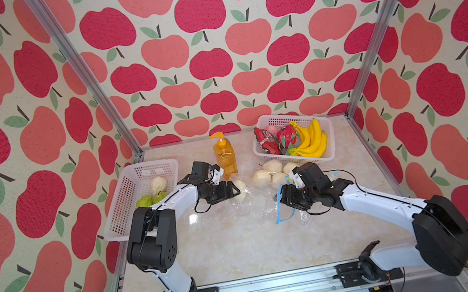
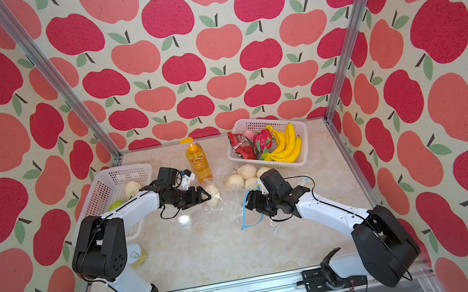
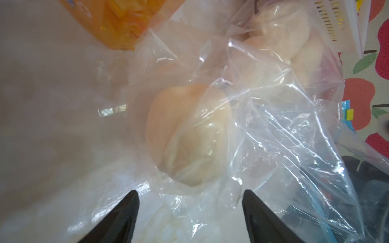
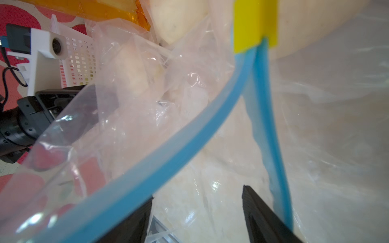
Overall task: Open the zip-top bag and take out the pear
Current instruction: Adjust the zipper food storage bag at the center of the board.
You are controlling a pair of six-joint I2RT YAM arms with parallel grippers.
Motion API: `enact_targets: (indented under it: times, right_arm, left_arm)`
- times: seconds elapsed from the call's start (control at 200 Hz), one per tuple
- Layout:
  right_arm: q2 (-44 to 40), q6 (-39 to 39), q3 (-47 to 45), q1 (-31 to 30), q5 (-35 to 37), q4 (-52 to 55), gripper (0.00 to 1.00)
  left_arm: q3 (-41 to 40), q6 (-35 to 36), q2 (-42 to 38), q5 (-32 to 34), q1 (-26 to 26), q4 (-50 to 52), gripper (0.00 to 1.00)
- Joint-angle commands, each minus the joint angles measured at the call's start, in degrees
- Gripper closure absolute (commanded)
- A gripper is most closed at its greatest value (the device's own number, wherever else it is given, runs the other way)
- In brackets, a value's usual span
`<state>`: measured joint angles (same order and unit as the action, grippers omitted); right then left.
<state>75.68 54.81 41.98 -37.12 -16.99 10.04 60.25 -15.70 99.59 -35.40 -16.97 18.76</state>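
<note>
While both arms meet over the middle of the table [image 1: 244, 249], the left gripper [image 3: 190, 202] shows its two black fingers spread wide, closed on nothing. Crumpled clear film of the zip-top bag [image 3: 294, 147] lies between and just ahead of them. Directly beyond sits the pear [image 3: 185, 134], pale and round, inside the bag and veiled by plastic. Opposite, the right gripper [image 4: 196, 202] likewise has its jaws apart, gripping nothing. The blue zip track [image 4: 189, 143] lies parted in two strips, one sweeping across in front of one finger, the other running just beside the other finger, both meeting at the yellow slider [image 4: 254, 25]. The mouth looks open, so the step in hand seems to be reaching for the fruit. Since the mouth faces the right arm, a sound approach would be for the left fingers to pinch film near the pear and steady the bag. The right jaws would then pass between the strips, straddle the pear at its widest part and close gently. Farther out, in a top view, stand more pale pears [image 1: 273, 170], an orange soap bottle [image 1: 224, 155] and a white basket [image 1: 283, 117] of bananas [image 1: 311, 139].
</note>
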Motion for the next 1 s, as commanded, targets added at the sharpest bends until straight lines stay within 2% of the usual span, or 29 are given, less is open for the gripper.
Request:
enact_targets:
  times: [0.0, 0.2, 0.305, 0.455, 0.575, 0.675, 0.88, 0.93, 0.996]
  right_arm:
    - [0.85, 0.65, -1.12, -0.39, 1.00, -2.18, 0.27]
    - [1.31, 0.19, -1.63, -0.45, 0.76, -2.99, 0.27]
    - [1.40, 0.08, -1.82, -0.49, 0.53, -3.58, 0.27]
    - [1.01, -0.44, -1.81, -0.40, 0.55, -3.06, 0.28]
    - [0.05, -0.49, -2.49, -0.40, 0.91, -2.97, 0.28]
    - [-0.41, -0.28, -3.37, -0.35, 1.26, -3.35, 0.26]
    - [-2.47, 0.51, -4.77, -0.07, 3.86, -2.55, 0.23]
    - [-3.35, 0.96, -5.35, 0.52, 4.63, -1.68, 0.22]
    - [-4.75, 1.48, -6.52, 1.81, 4.66, -1.49, 0.21]
  left_arm:
    - [0.39, -0.63, 1.94, 0.76, 0.02, -3.60, 0.25]
    - [-0.74, -0.69, 2.10, 0.35, 0.07, -6.56, 0.57]
    - [-1.42, -0.75, 2.10, -0.37, -0.01, -7.72, 0.78]
    - [-2.28, -0.34, 0.47, -1.74, -1.06, -8.27, 1.00]
    - [-4.03, -1.34, -6.34, -3.35, -4.29, -10.06, 1.00]
    - [-2.34, -1.68, -11.84, -3.20, -8.85, -9.12, 1.00]
    - [2.37, -1.98, -14.98, -1.74, -17.36, -5.37, 1.00]
    - [2.96, -1.92, -15.38, -0.18, -18.44, -3.91, 1.00]
    - [4.33, -1.69, -15.29, 4.92, -19.00, 0.79, 1.00]
